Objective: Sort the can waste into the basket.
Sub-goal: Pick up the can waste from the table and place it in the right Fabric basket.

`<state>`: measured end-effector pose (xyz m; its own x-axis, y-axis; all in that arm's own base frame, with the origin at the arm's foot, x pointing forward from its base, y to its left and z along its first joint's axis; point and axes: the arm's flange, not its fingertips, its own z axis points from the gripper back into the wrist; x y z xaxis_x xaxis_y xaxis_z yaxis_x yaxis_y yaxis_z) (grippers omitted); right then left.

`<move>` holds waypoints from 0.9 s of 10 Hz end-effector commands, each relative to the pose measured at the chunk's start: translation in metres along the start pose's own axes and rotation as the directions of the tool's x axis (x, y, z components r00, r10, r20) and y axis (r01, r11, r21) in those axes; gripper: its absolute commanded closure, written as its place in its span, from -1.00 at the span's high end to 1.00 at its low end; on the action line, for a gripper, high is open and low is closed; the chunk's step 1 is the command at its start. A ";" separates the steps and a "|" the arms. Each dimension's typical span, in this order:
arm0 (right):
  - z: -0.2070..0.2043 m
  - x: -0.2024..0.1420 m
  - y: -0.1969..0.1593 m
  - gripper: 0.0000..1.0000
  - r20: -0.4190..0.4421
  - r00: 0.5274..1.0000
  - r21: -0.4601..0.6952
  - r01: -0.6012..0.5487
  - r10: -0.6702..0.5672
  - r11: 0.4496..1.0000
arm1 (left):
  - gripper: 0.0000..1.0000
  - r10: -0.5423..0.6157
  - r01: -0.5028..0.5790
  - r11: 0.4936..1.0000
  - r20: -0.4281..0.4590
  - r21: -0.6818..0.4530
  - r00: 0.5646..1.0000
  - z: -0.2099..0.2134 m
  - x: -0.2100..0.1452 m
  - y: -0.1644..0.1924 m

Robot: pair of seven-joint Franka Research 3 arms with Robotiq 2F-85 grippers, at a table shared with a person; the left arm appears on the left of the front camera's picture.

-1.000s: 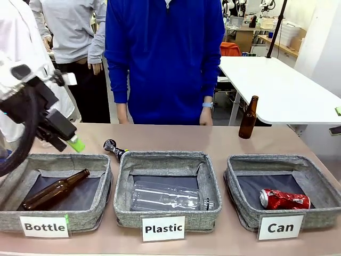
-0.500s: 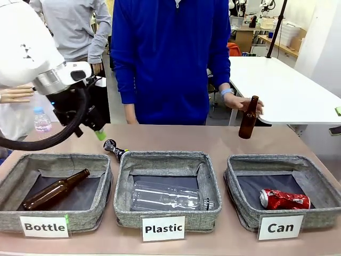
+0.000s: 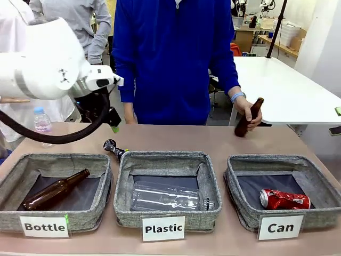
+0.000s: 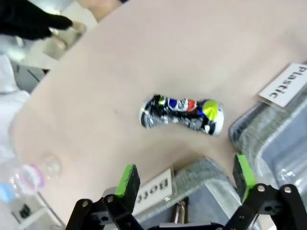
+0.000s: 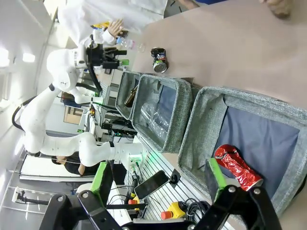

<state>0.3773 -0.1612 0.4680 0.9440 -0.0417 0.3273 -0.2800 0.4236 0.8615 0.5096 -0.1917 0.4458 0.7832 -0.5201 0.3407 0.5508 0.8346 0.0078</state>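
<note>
A crushed dark and silver can (image 3: pixel 112 148) lies on the table behind the gap between the Bottle and Plastic baskets. My left gripper (image 3: pixel 113 126) hovers just above and behind it, open. In the left wrist view the same can (image 4: pixel 181 113) lies on its side beyond my open left gripper (image 4: pixel 185 175), with nothing between the green pads. A crushed red can (image 3: pixel 284 199) rests inside the grey basket (image 3: pixel 250 213) labelled "Can". My right gripper (image 5: pixel 159 178) stands open out of the front view.
A person at the far side holds a tilted brown bottle (image 3: pixel 248 117). The "Bottle" basket (image 3: pixel 101 205) holds a brown bottle (image 3: pixel 54 190). The "Plastic" basket (image 3: pixel 125 208) holds a clear bottle (image 3: pixel 168 197). A small water bottle (image 3: pixel 41 121) stands at the far left.
My left arm swung right and away from me, carrying its open gripper from the table's left edge to above the dark can. The person's hand grasped the brown bottle and tilted it.
</note>
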 end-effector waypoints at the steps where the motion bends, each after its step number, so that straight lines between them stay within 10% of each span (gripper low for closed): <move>1: 0.002 -0.002 0.001 1.00 -0.005 1.000 0.000 -0.018 0.018 1.000 | 1.00 -0.113 0.113 0.994 -0.014 -0.016 0.994 -0.012 0.023 0.007; 3: 0.002 -0.002 0.001 1.00 -0.005 1.000 0.000 -0.018 0.018 1.000 | 1.00 -0.568 0.536 0.808 -0.082 -0.245 0.819 -0.027 0.027 0.019; 6: 0.002 -0.002 0.001 1.00 -0.005 1.000 0.000 -0.018 0.018 1.000 | 1.00 -0.757 0.743 0.553 0.145 -0.378 0.637 -0.014 0.020 0.021; 9: 0.002 -0.002 0.001 1.00 -0.005 1.000 0.000 -0.018 0.018 1.000 | 1.00 -0.873 0.863 0.098 0.374 -0.496 0.313 0.013 0.008 0.022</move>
<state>0.3772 -0.1614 0.4680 0.9440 -0.0421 0.3272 -0.2797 0.4238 0.8615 0.5208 -0.1928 0.4506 -0.2332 -0.8641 0.4460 0.9419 -0.3147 -0.1173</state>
